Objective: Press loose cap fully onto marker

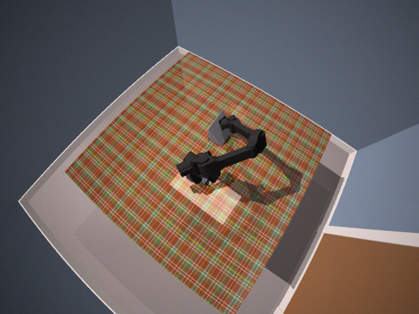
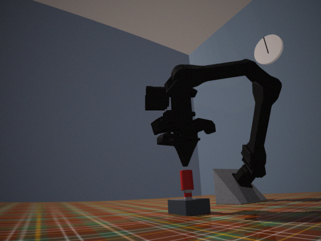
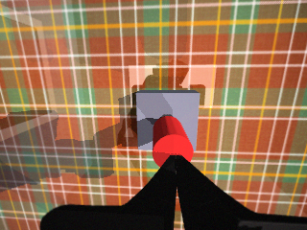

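Pincer (image 2: 184, 163) tips, pinched together on nothing, hang just at twelve o'clock over the red cap (image 2: 186, 179), so I'd press straight down, centred, avoiding tilting the marker (image 2: 187, 195).

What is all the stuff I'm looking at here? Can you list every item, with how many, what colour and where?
Cap: one, red, sitting on the marker, directly under the hand.
Marker: one, a white and red striped stretch showing below the cap, upright in the holder block.
Holder block: one, grey, on the tablecloth.
Tablecloth: one, red, green and yellow plaid, covering most of the table.
Wall disc: one, white with a dark line, high on the blue wall.
Wedge base: one, grey, under the arm's foot.
Arm: one, black.
Hand: one, black, shut and empty, just above the cap.
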`<action>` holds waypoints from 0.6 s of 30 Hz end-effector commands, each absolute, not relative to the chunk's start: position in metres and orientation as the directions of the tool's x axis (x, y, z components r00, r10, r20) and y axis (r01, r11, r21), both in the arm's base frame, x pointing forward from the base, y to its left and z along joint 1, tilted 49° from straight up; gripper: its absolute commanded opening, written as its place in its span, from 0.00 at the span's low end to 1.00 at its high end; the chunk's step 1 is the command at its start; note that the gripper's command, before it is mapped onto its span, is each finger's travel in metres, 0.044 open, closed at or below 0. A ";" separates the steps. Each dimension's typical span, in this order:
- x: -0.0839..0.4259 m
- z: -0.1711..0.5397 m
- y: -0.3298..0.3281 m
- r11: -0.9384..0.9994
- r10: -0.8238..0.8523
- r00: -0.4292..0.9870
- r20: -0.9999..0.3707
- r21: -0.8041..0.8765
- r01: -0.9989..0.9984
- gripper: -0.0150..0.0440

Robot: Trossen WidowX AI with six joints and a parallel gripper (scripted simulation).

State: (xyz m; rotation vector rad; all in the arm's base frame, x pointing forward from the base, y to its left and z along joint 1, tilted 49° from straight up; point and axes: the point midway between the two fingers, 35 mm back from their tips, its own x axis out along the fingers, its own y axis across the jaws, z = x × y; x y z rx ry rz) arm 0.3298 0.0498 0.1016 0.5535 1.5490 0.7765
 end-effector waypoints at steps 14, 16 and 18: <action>0.329 0.092 0.061 0.658 0.737 -0.121 -0.665 0.747 -0.091 0.25; 0.329 0.092 0.061 0.658 0.737 -0.121 -0.665 0.747 -0.091 0.25; 0.329 0.092 0.061 0.658 0.737 -0.121 -0.665 0.747 -0.091 0.25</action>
